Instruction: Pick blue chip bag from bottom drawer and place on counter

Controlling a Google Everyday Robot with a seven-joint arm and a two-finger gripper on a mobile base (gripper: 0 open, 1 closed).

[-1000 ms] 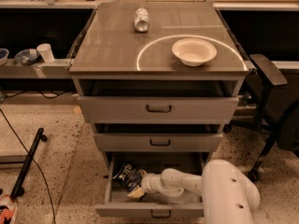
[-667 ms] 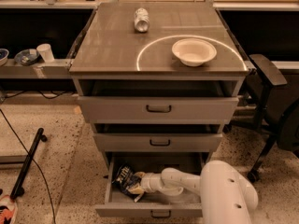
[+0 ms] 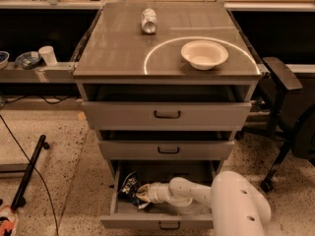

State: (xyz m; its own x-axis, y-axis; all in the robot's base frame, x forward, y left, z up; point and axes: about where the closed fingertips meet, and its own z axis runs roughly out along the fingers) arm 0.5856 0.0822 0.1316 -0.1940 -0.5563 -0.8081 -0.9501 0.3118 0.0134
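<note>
Camera view, nearest first: my arm's big white shell (image 3: pixel 240 206) fills the lower right corner, and its slimmer forearm runs leftward into the bottom drawer (image 3: pixel 157 222), which stands pulled out. The gripper (image 3: pixel 141 194) is low inside that drawer, toward its left side, with its pale tip right up against the blue chip bag (image 3: pixel 128 185). The bag sits crumpled in the drawer's left part, close to the left wall, dark with a bit of white showing. From here I cannot tell whether the claw is spread, pressed together, or pinching the bag; the tip and the bag overlap too closely for me to read it.

Above, the middle drawer (image 3: pixel 167 150) and the top drawer (image 3: pixel 167 114) both stand slightly out from the cabinet, each with a small dark handle. Farther back is the counter (image 3: pixel 113 53), glossy, with a thin white arc (image 3: pixel 147 58) curving across it. A white bowl (image 3: pixel 204 54) rests on the right side within that arc, and a silver can (image 3: pixel 148 20) lies on its side near the far edge. Off to the left, a side shelf (image 3: pixel 29 72) carries a white cup (image 3: pixel 47 54). A dark chair (image 3: pixel 283 82) stands at the right.
</note>
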